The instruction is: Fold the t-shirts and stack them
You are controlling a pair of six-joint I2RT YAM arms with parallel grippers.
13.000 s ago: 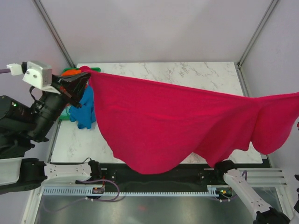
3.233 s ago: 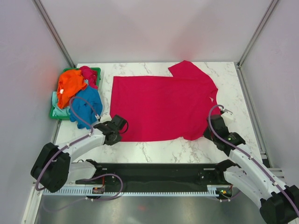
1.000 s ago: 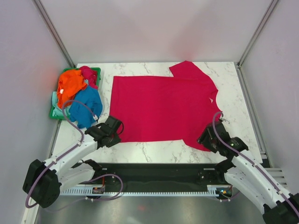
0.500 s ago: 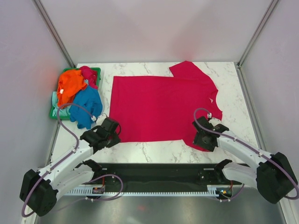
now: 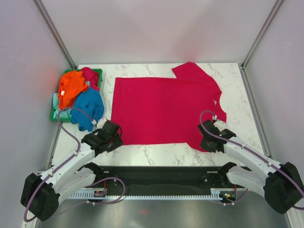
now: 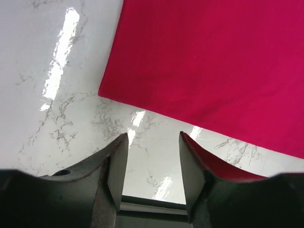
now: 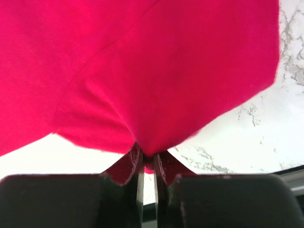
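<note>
Marble tabletop (image 5: 156, 151) under plain pale walls, and we have the magenta-red shirt (image 5: 164, 107) spread flat across the middle of the top view, hem to the left, collar to the right. Our right gripper (image 7: 147, 164) is pinched tight on it. In the wrist view the fingers sit together with a small peak of red cloth drawn up between them, at the sleeve on the shirt's lower right. Our left gripper (image 6: 153, 142) has its fingers apart with nothing between them. It hangs over bare marble just beside the shirt's lower-left corner, clear of the cloth as far as we can tell.

We read this as thin, limp knit — light, no stiffness, likely to sag and bunch wherever it isn't held. The corner of the hem looks like the place to pinch, low to the table and through both layers. A grab mid-panel would only gather a wrinkle. That glossy marble probably lets the cloth slide, so a fold could drift as it's laid.

Over at the upper left, the orange shirt (image 5: 72, 85), blue shirt (image 5: 89, 107) and pale mint shirt (image 5: 58, 113) are heaped in the green basket (image 5: 98, 71) — the blue one spilling over its near side.
</note>
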